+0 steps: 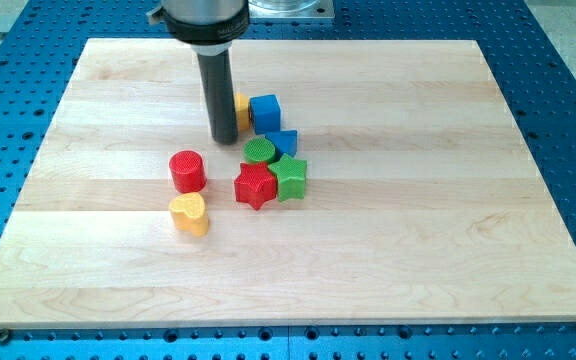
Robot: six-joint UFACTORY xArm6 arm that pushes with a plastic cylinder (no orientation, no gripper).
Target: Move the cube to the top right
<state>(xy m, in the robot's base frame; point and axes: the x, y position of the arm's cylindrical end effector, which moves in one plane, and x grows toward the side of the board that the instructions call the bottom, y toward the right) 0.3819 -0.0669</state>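
Note:
The blue cube [265,112] sits on the wooden board [418,200] a little above its middle. My tip [224,138] rests on the board just left of the cube, with a yellow block [241,107] partly hidden between the rod and the cube. Below the cube lie a second blue block [284,142], a green cylinder [259,152], a green star [291,177] and a red star [255,185], packed close together.
A red cylinder [187,171] stands left of the cluster, with a yellow heart [189,213] just below it. The board lies on a blue perforated table [568,80]. The arm's body [204,15] hangs over the board's top edge.

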